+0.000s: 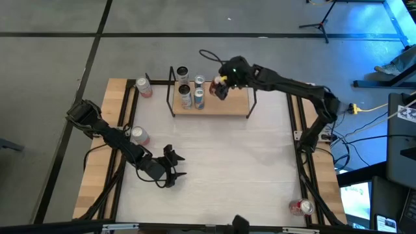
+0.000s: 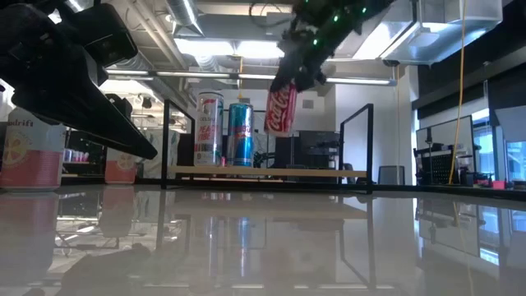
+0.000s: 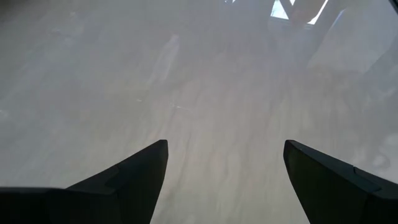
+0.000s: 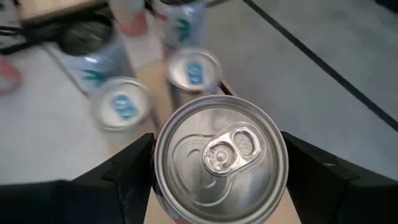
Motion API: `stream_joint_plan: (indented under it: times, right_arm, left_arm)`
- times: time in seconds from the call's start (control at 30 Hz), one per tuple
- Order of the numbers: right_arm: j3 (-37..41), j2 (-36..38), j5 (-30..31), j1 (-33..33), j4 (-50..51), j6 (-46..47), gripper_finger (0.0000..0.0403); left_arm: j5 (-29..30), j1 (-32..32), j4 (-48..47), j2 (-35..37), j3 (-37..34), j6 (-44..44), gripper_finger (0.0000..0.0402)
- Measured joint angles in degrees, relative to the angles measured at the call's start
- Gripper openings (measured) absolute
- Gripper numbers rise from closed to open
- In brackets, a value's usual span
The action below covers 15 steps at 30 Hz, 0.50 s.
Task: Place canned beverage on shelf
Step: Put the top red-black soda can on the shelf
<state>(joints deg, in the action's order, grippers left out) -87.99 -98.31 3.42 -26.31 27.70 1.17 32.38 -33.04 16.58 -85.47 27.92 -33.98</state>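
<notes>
A grey concrete floor [image 1: 58,65], crossed by dark seam lines, surrounds the pale glossy counter [image 1: 227,149] with light-wood side strips. At two o'clock, blue light [image 1: 364,26] washes the floor beside a black tripod stand [image 1: 318,26]. A yellow cable [image 1: 374,107] runs at three o'clock. Overhead, silver ceiling ducts [image 2: 214,57] and bright strip lights [image 2: 205,48] hang.

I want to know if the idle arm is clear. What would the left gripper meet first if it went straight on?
Likely only the bare white tabletop: the left gripper, jaws open and empty, points at it with nothing between.
</notes>
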Motion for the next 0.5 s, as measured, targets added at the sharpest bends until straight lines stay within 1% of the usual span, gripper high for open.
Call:
stream_joint_plan:
  times: [0.27,0.5]
  right_arm:
    - [0.0,-4.9,-1.7,-3.5,-1.7,-0.2,0.0284]
    - [0.0,-8.4,-3.0,-3.3,-3.2,-0.9,0.0284]
  left_arm:
    - [0.0,0.0,-0.4,0.0,0.0,0.0,0.0310]
    - [0.0,0.0,-0.3,0.0,0.0,0.0,0.0310]
